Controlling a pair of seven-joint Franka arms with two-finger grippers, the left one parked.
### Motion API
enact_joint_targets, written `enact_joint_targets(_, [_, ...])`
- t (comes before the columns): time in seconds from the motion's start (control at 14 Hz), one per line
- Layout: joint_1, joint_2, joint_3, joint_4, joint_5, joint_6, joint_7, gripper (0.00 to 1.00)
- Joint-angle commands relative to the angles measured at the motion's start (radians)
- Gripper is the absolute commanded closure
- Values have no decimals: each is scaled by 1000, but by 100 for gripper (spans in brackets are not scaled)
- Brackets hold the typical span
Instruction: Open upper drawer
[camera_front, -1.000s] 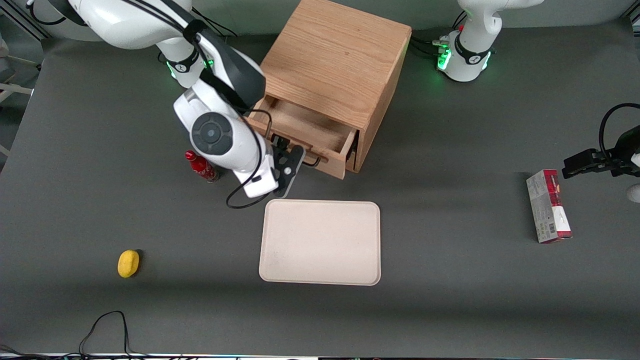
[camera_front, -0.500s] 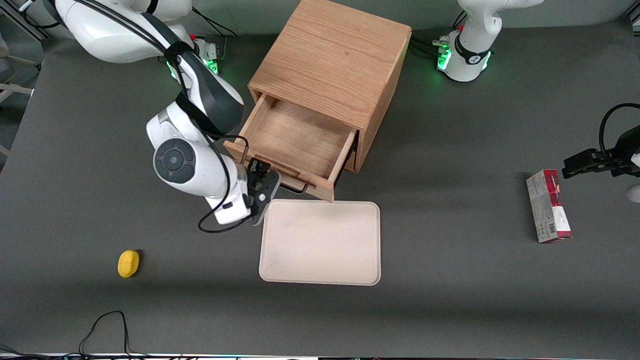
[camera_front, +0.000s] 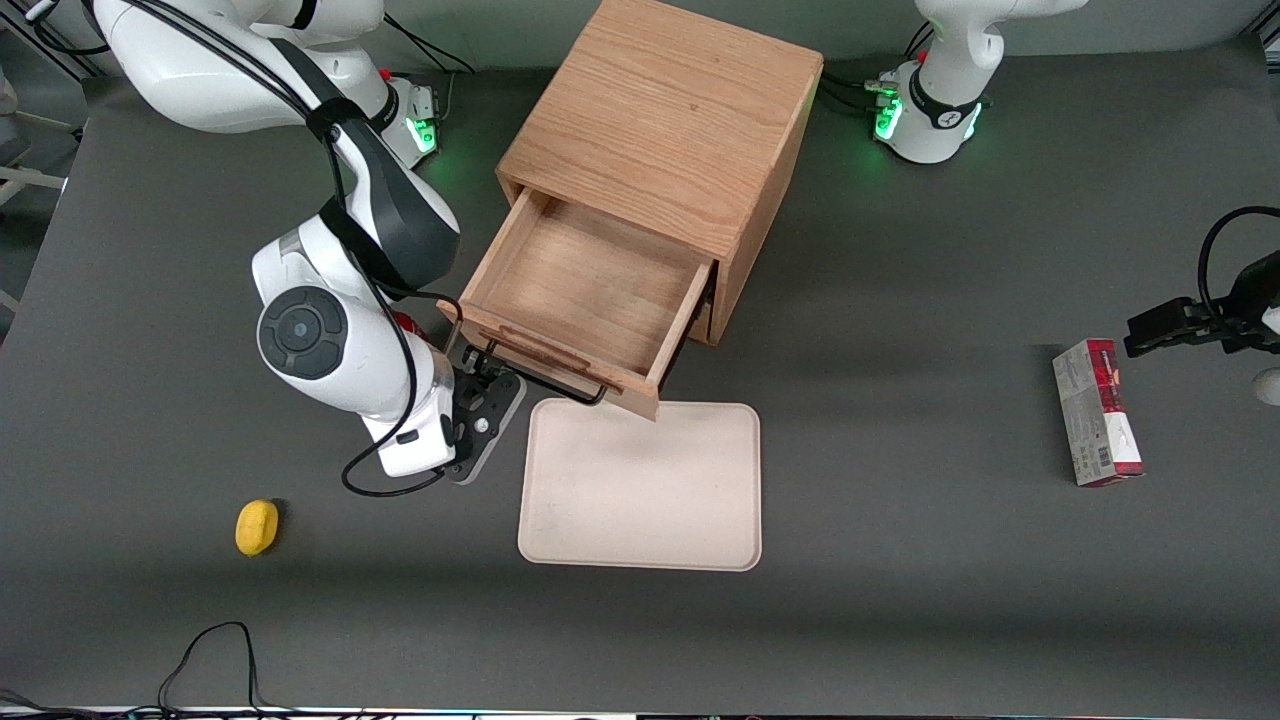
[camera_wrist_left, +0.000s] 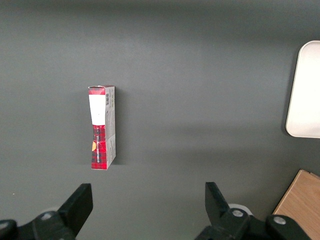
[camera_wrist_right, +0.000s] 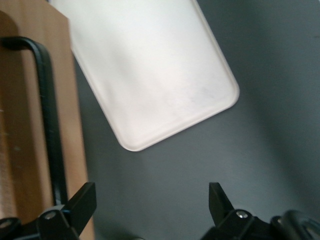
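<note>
Dark table (camera_front: 900, 560) carries cabinet (camera_front: 665, 120); tray (camera_front: 640, 485); lemon (camera_front: 257, 527); box (camera_front: 1097, 412).

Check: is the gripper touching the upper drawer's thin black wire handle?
Cannot tell: in right wrist view one finger of the open gripper overlaps the black handle.

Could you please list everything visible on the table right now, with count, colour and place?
Cabinet: one, oak, mid-table between the arm bases.
Upper drawer: one, oak with black handle, pulled well out, empty, its front corner over the tray's edge.
Tray: one, cream, empty, nearer the camera than the cabinet.
Lemon: one, yellow, toward the working arm's end.
Bottle: one, red, mostly hidden by the arm.
Box: one, red and grey, lying flat toward the parked arm's end.
Cable: one, black, at the table's near edge.
Claw: one, black, open, at the handle's end, not gripping it.
</note>
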Motion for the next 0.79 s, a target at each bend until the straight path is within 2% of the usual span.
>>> enact_joint_targets(0.0, [9, 10, -33, 119, -63, -21, -11, 0])
enact_joint_targets(0.14, [-16, -36, -43, 149, -50, -47, -11, 0])
enact_joint_targets(0.21, [-40, -65, -56, 146, -15, -52, -12, 0])
enact_joint_targets(0.29, [-45, -109, -88, 138, 60, -74, -14, 0])
enact_joint_targets(0.36, [-39, -158, -141, 124, 106, -131, 0, 0])
enact_joint_targets(0.5, [-37, -258, -223, 16, 124, -183, 41, 0])
enact_joint_targets(0.57, [-37, -324, -269, -53, 136, -185, 88, 0])
enact_joint_targets(0.71, [-36, -454, -333, -187, 154, -205, 290, 0])
